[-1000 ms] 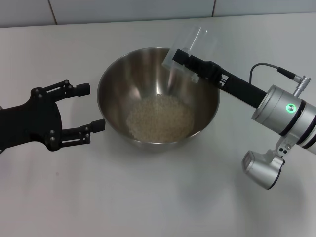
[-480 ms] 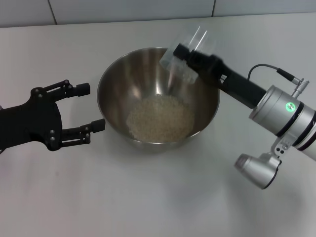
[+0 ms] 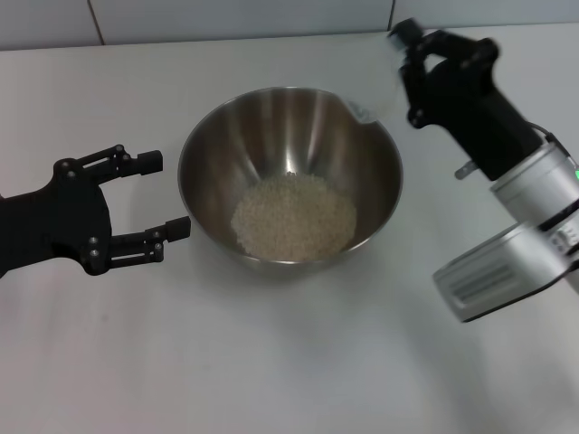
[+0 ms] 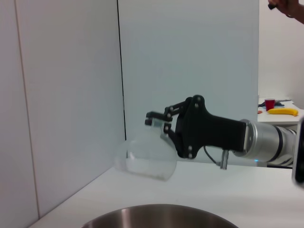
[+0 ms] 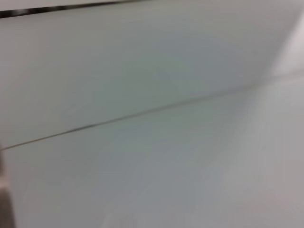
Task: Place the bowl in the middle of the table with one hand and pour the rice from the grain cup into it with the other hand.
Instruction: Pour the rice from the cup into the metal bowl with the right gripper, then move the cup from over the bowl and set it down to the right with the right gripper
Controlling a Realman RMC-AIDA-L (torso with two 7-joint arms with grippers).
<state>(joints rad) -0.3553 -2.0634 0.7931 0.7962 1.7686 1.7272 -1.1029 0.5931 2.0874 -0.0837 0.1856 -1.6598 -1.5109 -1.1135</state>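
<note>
Swinging off the bowl (image 3: pixel 289 176), right pincer (image 3: pixel 409 68) has lifted the grain cup (image 4: pixel 148 158).

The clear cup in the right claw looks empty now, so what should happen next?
Probably lower the grain cup onto the table beside the bowl and let go. The rice already lies in the bowl, and the right end effector holds the empty-looking cup in the air.

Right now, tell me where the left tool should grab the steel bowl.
Take the bowl by its thin rim on the robot's left, one finger inside, one outside. Its body is too wide to span, and the open left tool sits beside that edge.
</note>
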